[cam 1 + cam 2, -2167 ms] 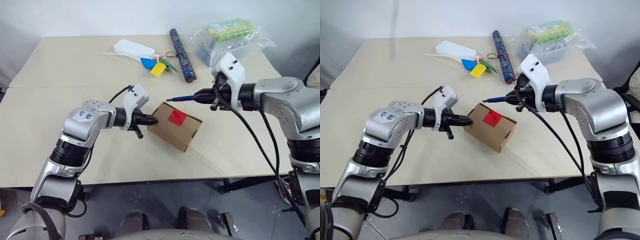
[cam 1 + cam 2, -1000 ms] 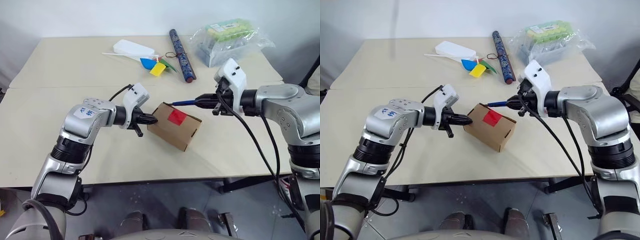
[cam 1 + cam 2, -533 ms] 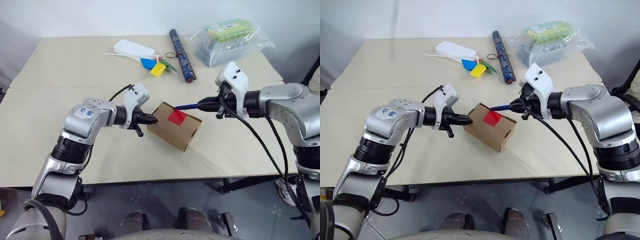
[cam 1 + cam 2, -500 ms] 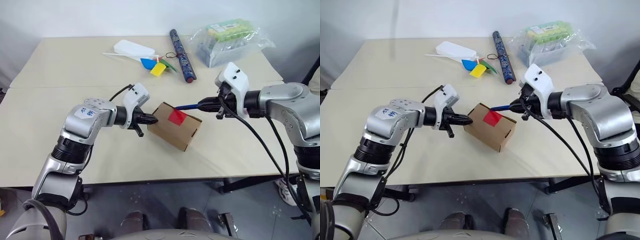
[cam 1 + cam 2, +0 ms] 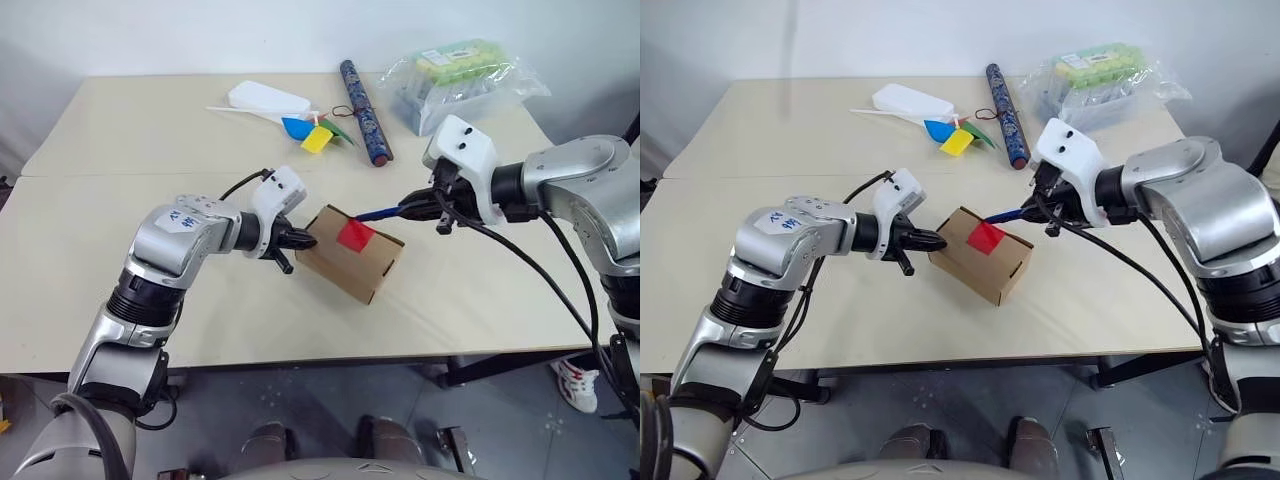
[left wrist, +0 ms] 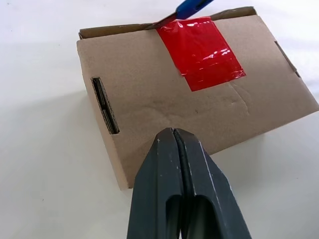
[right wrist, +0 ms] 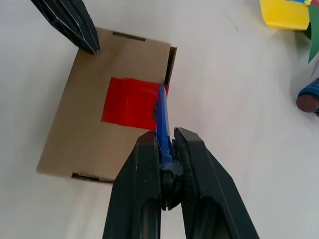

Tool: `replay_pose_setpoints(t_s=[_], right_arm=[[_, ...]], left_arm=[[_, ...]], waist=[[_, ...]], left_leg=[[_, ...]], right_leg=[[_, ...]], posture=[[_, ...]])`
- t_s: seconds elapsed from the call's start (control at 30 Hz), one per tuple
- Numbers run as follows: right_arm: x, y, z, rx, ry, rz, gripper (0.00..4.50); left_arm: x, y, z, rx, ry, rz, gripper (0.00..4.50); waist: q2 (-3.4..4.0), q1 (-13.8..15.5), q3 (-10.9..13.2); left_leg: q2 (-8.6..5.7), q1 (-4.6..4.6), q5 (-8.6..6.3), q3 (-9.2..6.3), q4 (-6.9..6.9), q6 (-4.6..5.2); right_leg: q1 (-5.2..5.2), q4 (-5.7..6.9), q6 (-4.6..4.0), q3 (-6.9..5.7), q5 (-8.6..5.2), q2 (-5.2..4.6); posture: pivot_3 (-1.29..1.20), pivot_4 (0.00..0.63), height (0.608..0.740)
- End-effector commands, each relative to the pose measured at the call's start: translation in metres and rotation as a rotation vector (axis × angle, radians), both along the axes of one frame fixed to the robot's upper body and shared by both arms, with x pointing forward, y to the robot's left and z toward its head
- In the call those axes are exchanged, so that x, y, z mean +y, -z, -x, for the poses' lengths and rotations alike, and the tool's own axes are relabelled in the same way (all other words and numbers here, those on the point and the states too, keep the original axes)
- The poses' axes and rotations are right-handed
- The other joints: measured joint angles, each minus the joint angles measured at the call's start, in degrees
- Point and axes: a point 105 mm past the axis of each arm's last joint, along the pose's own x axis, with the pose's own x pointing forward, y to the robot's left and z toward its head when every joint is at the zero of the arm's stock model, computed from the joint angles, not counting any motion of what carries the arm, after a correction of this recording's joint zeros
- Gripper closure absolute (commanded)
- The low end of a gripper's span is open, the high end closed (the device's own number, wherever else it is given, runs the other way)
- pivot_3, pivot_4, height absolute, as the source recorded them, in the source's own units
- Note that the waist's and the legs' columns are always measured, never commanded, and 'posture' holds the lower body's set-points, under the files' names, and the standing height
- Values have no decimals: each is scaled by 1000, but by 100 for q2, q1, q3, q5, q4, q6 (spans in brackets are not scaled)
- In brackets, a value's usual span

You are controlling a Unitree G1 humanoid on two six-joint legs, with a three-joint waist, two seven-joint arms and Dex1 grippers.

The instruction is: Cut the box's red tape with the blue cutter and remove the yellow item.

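A small brown cardboard box [image 5: 350,252] sits near the middle of a pale bench [image 5: 120,150], turned at an angle, with a patch of red tape [image 5: 354,234] on its upper face reaching to the far edge where the flap closes. The robot's right gripper [image 7: 167,144] has its jaws clamped on the handle of a slim blue cutter [image 5: 378,212], which slopes down toward the box so that the tip meets the far edge of the tape, right at the seam between the top panel and the rear flap. The left gripper [image 6: 173,137] has its jaws pressed fully together with nothing between them, and the pointed tip rests against the box's near left corner, on the side away from the cutter. In the right wrist view that dark tip [image 7: 75,22] shows at the box's corner, across the top face from the blade. The box's flaps are closed and the yellow item cannot be seen. At the far side of the bench lie a long dark patterned tube [image 5: 364,95], a clear bag of green-topped packs [image 5: 462,75], a flat white container [image 5: 267,97] and a small cluster of coloured paper pieces [image 5: 314,133], all well apart from the box.
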Motion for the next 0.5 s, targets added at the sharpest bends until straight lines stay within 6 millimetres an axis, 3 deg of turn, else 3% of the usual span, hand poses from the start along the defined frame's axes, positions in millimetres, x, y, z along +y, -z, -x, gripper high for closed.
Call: replay_pose_setpoints(t_s=[0.03,0.5], right_arm=[[-3,6,3,55,-7,49,4360],[-11,8,4,101,-8,126,4360]], left_arm=[[8,30,0,98,-70,-77,4473],[12,32,-5,104,-122,-75,4473]], waist=[[0,2,-1],[-2,40,-5]], left_leg=[[0,2,0,0,0,0],[0,11,0,-1,3,0]], right_leg=[[2,0,0,0,0,0],[11,-1,0,2,0,-1]], posture=[[0,150,740],[0,150,740]])
